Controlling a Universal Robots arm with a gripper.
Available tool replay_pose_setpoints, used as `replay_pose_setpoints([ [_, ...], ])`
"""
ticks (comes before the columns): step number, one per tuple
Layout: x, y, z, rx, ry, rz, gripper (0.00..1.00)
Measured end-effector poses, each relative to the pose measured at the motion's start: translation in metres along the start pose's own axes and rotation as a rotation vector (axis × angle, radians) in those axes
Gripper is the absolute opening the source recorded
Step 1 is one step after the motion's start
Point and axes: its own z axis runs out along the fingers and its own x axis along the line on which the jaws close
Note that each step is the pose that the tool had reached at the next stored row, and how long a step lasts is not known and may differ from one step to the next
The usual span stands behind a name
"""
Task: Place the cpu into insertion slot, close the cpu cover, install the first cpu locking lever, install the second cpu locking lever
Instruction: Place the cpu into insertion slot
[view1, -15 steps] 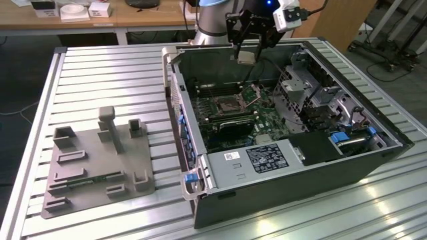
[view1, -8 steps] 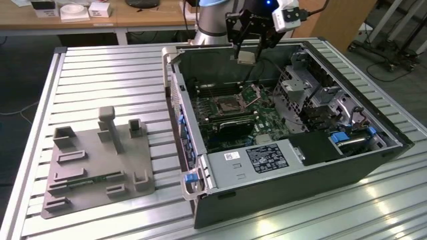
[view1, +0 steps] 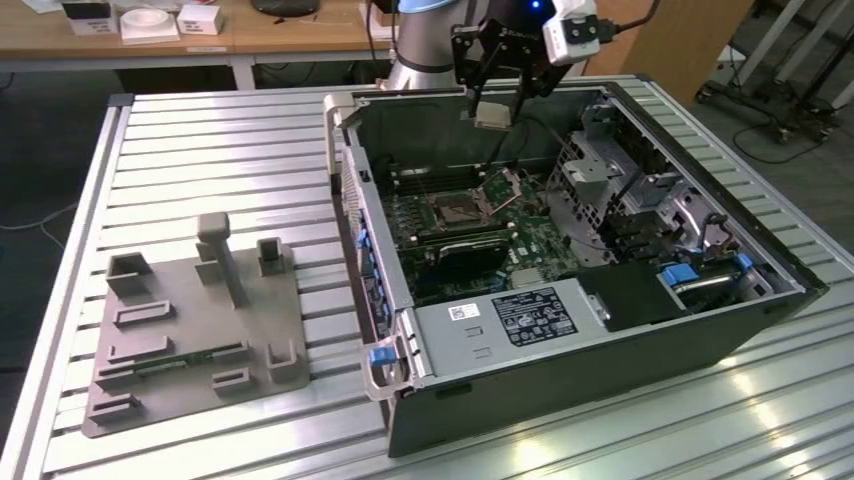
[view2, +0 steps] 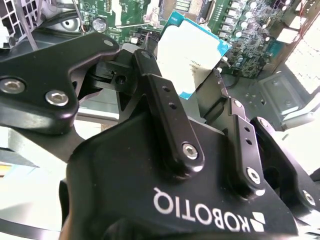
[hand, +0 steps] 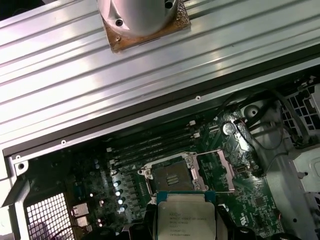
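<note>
The claw (view1: 494, 106) holds the cpu (view2: 190, 52) (insertion slot (hand: 172, 176) uncovered, first wrist view).

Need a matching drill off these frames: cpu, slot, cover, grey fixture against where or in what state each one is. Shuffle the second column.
Column one:
1. cpu
2. slot
3. cover
4. grey fixture

Column two:
A. swung open beside the slot
B. on the table, at the exterior view's left of the case
C. held in the gripper above the case
D. empty, dark centre exposed

Pairs: 1-C, 2-D, 3-A, 4-B
</note>
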Motion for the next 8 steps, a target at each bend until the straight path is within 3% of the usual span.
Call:
replay_pose_setpoints([
  [8,0.0,0.0,0.0002,-0.0006,-0.0025,0.028,0.54],
])
